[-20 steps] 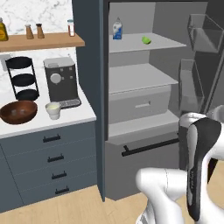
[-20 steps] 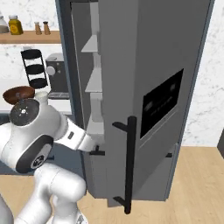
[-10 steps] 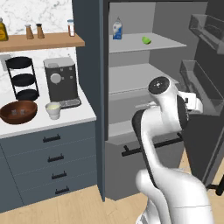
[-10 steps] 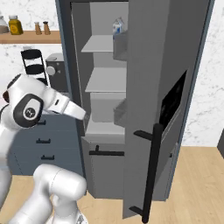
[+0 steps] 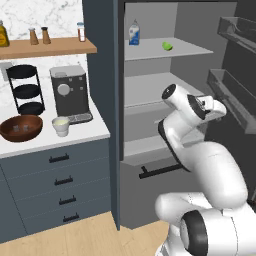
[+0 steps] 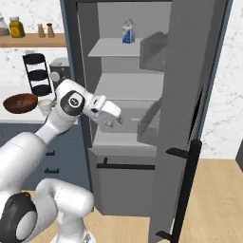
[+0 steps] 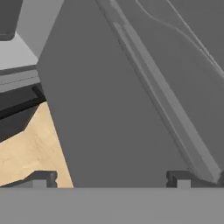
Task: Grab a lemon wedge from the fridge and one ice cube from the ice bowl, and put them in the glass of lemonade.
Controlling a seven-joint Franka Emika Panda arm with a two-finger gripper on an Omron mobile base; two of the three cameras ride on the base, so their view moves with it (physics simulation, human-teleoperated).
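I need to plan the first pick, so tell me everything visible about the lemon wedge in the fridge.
The lemon wedge is a tiny yellow-green piece, rounded and glossy-looking, too small to show its cut faces. It lies on the top shelf of the open fridge, toward the right side and near the front edge, well apart from the blue-and-white carton to its left. Only the shelf touches it; the open tool is much lower.

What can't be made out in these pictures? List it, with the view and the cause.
- Lemon wedge: left base view, too small to show its shape.
- Ice cubes in the ice bowl: left base view, too small to count.
- Top shelf's right part: right base view, hidden behind the fridge door.
- Gripper: hand view, all but the fingertips cut off by the bottom edge.
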